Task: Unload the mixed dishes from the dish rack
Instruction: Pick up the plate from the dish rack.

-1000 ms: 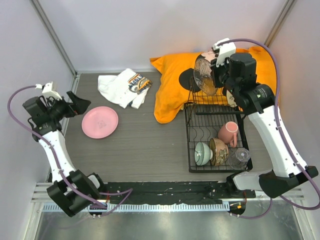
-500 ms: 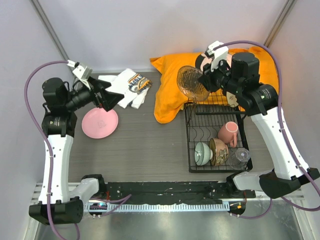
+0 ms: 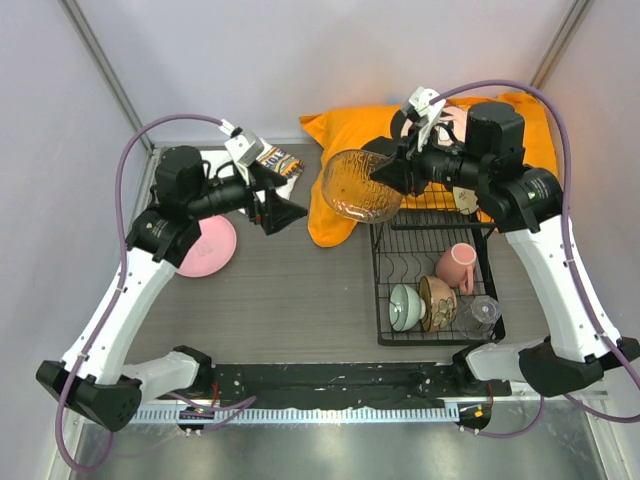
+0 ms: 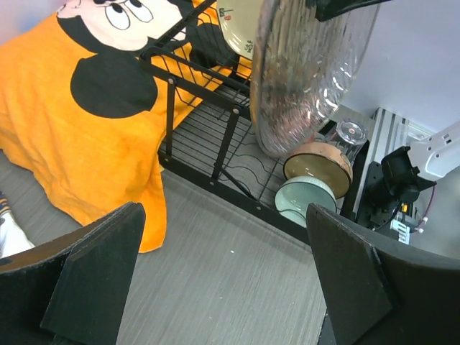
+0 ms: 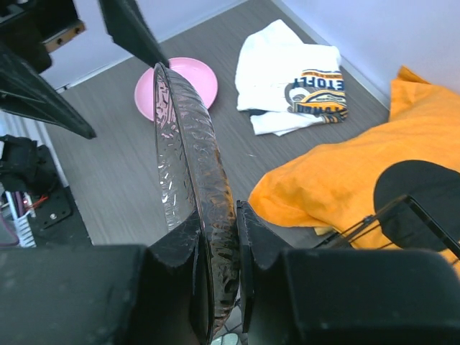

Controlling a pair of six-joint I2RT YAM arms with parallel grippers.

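My right gripper (image 3: 393, 176) is shut on the rim of the tan speckled, glassy plate (image 3: 362, 187) and holds it on edge in the air, left of the black wire dish rack (image 3: 380, 290). The right wrist view shows the plate (image 5: 190, 165) clamped between the fingers (image 5: 259, 237). My left gripper (image 3: 288, 212) is open and empty, in the air a little left of the plate (image 4: 309, 79). The pink plate (image 3: 215, 248) lies on the table at left. The pink mug (image 3: 455, 265), green bowl (image 3: 405, 307), brown bowl (image 3: 437, 303) and clear glass (image 3: 480, 313) sit in the rack.
An orange cloth (image 3: 335, 205) lies under the rack's far end. A white printed shirt (image 3: 245, 170) lies at the back left. A cream dish (image 4: 241, 25) stands in the rack's far section. The left arm partly covers the pink plate.
My right gripper has carried the plate leftward over the cloth's edge. My left arm has swung from the far left towards the plate, gripper open.
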